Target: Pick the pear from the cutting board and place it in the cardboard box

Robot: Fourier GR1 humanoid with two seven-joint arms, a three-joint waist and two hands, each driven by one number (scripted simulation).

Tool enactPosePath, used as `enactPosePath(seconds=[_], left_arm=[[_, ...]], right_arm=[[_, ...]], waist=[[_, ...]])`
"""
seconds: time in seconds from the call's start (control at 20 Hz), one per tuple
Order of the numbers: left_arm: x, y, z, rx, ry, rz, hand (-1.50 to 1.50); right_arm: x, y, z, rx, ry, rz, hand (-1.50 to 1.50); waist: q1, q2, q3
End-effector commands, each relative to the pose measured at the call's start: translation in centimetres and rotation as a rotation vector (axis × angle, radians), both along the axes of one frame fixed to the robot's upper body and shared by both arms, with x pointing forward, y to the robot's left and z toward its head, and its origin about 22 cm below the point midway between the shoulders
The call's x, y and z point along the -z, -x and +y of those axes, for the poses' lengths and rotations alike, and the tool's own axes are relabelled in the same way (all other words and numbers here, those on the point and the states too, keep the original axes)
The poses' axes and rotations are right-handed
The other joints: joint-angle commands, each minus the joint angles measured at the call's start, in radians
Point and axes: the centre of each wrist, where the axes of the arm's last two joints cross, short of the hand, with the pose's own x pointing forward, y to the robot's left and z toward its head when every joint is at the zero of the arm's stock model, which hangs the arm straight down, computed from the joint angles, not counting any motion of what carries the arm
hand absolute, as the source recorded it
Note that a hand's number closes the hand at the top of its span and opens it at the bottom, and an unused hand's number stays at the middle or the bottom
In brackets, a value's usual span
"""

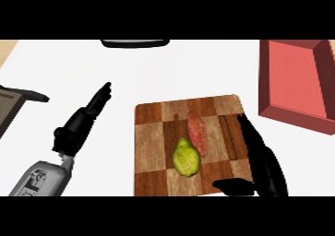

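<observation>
1. White desk (176, 73) fills the view, with a tan strip at its upper left corner.
2. Pear (185, 156): yellow-green, lying on the wooden cutting board (152, 138), in the lower middle of it, with its long axis running up and down the view.
3. Reddish elongated vegetable (196, 133): on the same board, just beside the pear at its upper right. Whether the two touch cannot be told.
4. Right robot hand (261, 156): over the board's right edge, just right of the pear and apart from it. Its fingers are straight and held together, pointing up the view, and the thumb is spread out to the left, below the pear.
5. Cardboard box (299, 119): reddish and open-topped, on the desk at upper right, off the board and well apart from the pear.
6. Left robot hand (85, 122): left of the board, with straight fingers pressed together and pointing up and to the right.
7. Dark flat object (135, 43): at the top edge, partly cut off.
8. Grey-brown item (6, 108): at the left edge, partly cut off.
</observation>
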Motion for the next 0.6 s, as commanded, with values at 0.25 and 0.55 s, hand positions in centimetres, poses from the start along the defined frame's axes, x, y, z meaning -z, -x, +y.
enactPosePath(seconds=[0.25, 0.55], left_arm=[[-1.8, -1.4, -1.2, 0.028, -0.010, 0.006, 0.00], [-1.5, -1.0, -2.6, 0.048, 0.005, 0.001, 0.00]], right_arm=[[-10.8, 4.5, 3.8, -0.066, 0.112, 0.200, -1.50], [-14.3, 4.4, 4.9, -0.076, 0.049, 0.350, -1.50]], waist=[[0.024, 0.014, 0.004], [0.041, 0.019, 0.006]])
